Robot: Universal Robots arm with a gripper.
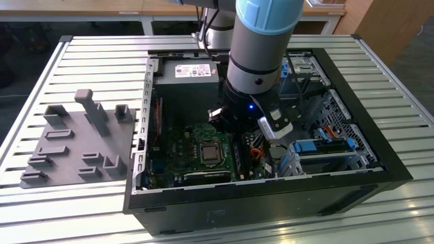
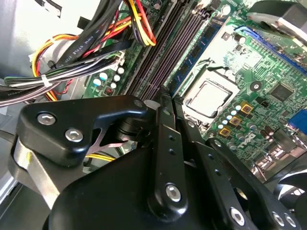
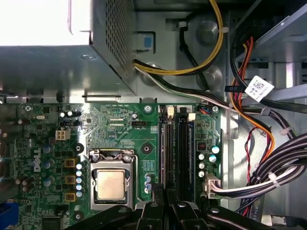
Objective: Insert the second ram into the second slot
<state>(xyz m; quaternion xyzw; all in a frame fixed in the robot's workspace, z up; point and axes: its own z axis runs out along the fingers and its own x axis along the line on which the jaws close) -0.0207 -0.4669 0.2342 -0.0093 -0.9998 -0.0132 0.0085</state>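
The end effector (image 2: 165,103), fingers pressed narrowly together, hovers over the memory slots (image 3: 175,148) beside the CPU socket (image 3: 111,184); any stick should go in square, pressed evenly.

Your robot arm (image 1: 261,46) is a thick cylinder, pale blue on its upper link and matte grey on the joint below, with a small blue light glowing near the wrist. A silver, rounded camera housing (image 1: 275,127) sits beside the wrist. In the second wrist view, your gripper (image 2: 165,103) is glossy black metal, its linkage bars fastened with silver hex screws.
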